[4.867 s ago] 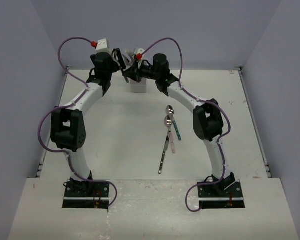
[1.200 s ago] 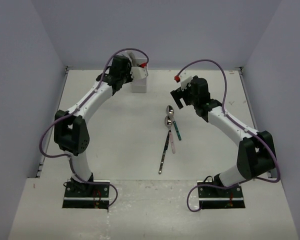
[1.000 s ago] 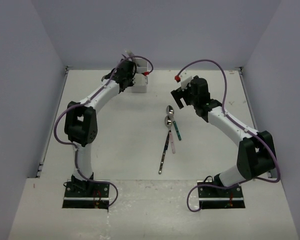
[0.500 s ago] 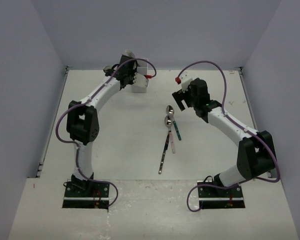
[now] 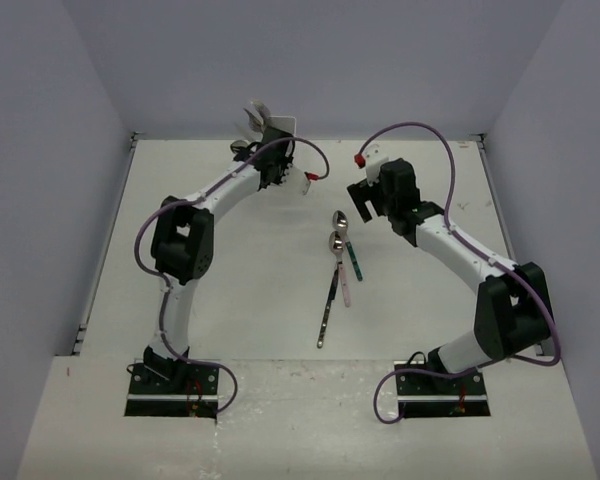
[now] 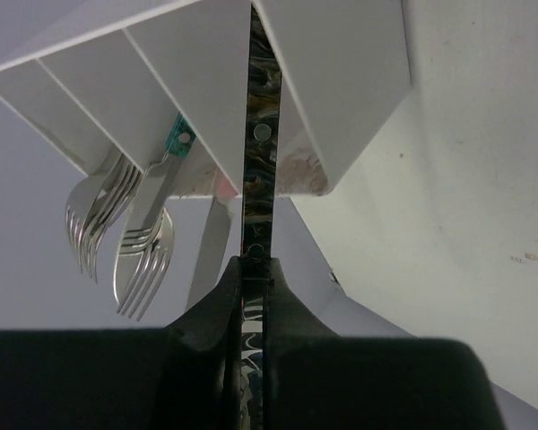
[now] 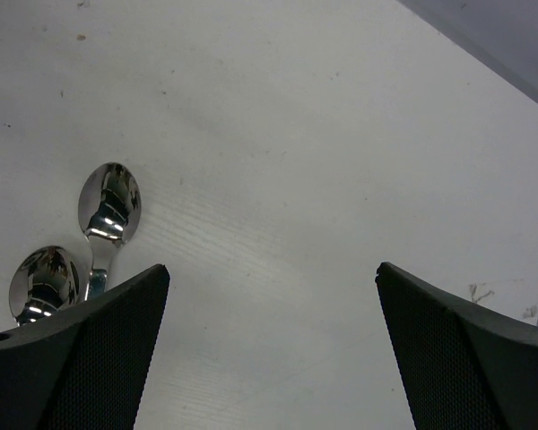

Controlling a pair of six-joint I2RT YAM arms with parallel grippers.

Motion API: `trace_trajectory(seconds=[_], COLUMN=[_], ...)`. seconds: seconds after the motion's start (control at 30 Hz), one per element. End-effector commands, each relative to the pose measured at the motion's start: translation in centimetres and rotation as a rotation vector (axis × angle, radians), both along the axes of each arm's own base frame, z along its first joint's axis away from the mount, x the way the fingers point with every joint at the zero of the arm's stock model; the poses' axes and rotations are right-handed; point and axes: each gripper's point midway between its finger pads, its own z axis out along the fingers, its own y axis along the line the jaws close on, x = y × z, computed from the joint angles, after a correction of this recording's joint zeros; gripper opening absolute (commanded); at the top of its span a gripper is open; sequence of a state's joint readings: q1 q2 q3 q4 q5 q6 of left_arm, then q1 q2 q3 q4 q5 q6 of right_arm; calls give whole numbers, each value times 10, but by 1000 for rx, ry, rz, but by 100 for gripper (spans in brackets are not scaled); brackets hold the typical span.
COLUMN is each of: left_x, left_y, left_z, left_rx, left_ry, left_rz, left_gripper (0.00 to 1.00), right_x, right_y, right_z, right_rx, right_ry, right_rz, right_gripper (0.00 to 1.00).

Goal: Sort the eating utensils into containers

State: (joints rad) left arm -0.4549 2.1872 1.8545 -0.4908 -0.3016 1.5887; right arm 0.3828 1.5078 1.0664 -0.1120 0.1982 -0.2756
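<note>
Black and marbled, the handle sat pinched tight between my left fingers. Its far end was at the mouth of the white holder, right on a divider, so I could not tell which slot it had entered. Forks stood in the neighbouring slots. Pushing on could have jammed it against that wall and tipped the light holder, spilling them. My right fingers hung spread wide and empty over the table, beside two spoons; a careless descent might have knocked both askew.
</note>
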Motion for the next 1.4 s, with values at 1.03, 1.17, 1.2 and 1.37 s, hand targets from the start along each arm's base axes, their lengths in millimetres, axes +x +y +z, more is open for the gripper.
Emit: trace_trajectory(seconds=[1.03, 1.17, 1.2, 1.37], left_x=[-27, -67, -77, -107], left_y=[-43, -49, -47, -47], left_z=[192, 167, 192, 163], left_rx=[-758, -1046, -1137, -1290], left_ry=[-458, -372, -422, -311], left_rz=[140, 154, 127, 176], left_gripper=[100, 100, 100, 100], right_x=[-41, -51, -50, -67], right_y=[21, 23, 27, 35], right_z=[-58, -88, -87, -112], right_rx=[395, 362, 373, 307], right_ry=[267, 414, 431, 524], right_rz=[-253, -320, -321, -367], right_gripper=[99, 99, 99, 99])
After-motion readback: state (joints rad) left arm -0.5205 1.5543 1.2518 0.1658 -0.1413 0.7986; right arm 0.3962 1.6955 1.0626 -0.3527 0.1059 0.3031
